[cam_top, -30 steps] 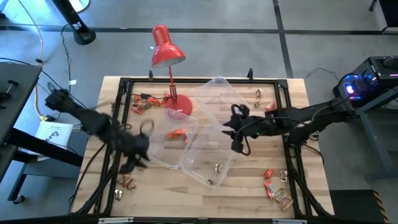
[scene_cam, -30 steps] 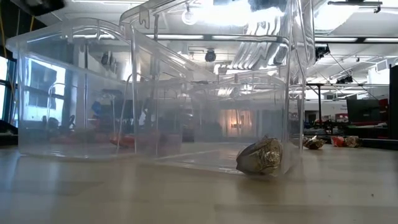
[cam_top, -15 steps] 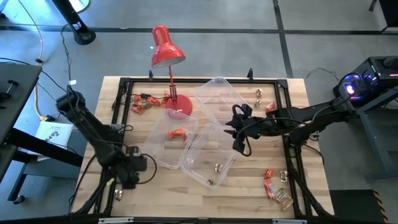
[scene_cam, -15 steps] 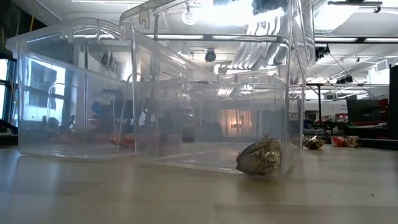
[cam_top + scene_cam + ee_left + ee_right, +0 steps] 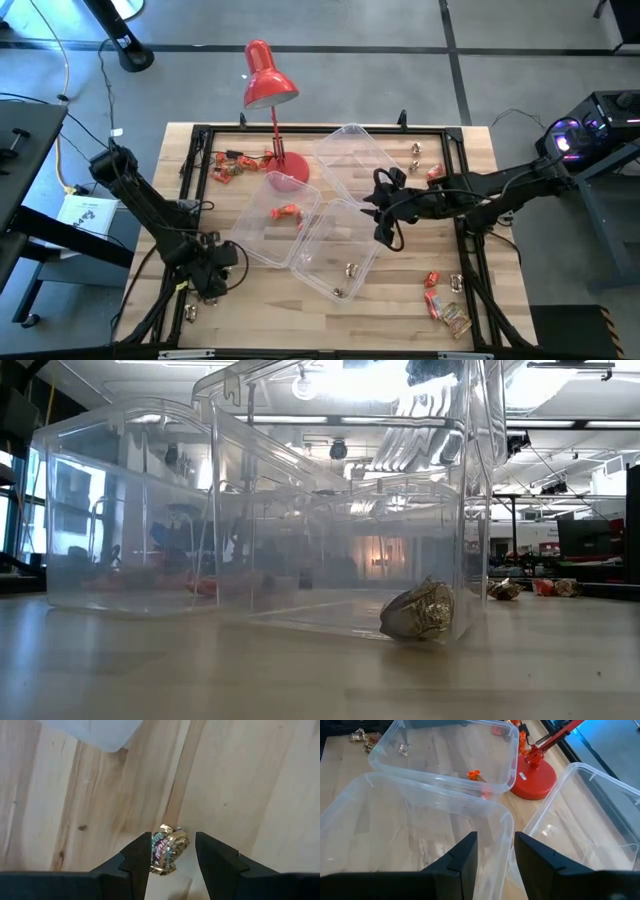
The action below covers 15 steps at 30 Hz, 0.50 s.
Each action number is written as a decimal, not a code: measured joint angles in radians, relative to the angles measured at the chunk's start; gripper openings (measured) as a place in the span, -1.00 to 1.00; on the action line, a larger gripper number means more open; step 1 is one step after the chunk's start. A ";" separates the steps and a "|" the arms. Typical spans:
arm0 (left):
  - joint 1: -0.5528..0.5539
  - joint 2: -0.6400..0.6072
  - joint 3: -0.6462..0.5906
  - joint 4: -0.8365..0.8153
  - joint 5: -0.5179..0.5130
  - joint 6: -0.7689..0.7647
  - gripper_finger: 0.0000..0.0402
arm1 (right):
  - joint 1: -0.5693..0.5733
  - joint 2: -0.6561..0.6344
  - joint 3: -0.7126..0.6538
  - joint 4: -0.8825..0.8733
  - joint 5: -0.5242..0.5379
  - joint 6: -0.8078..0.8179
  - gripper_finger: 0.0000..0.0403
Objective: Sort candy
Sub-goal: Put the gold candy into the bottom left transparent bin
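Left hand [image 5: 172, 852] open astride a gold-wrapped candy [image 5: 167, 851] on the table [image 5: 240, 785]

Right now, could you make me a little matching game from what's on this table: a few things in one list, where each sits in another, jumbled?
Things:
1. red desk lamp
2. red-orange candy
3. gold candy
4. right pincer

Places:
A. between the open fingers of the left pincer, on the bare wood
B. above the rim of the middle tub
C. at the table's far edge
D. inside the left tub

Pairs: 1-C, 2-D, 3-A, 4-B
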 joint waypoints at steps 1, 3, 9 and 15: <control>0.000 0.001 0.000 -0.002 0.001 0.004 -0.28 | 0.000 0.000 0.000 0.000 0.000 0.006 -0.39; 0.000 0.007 0.000 -0.005 -0.001 0.011 -0.28 | 0.000 0.000 0.000 0.000 0.000 0.009 -0.39; -0.007 0.032 0.000 -0.005 0.018 0.013 -0.28 | 0.000 0.000 0.000 0.000 0.000 0.014 -0.39; -0.042 0.059 -0.004 0.013 0.079 0.053 -0.28 | 0.000 0.000 0.000 -0.001 0.001 0.014 -0.39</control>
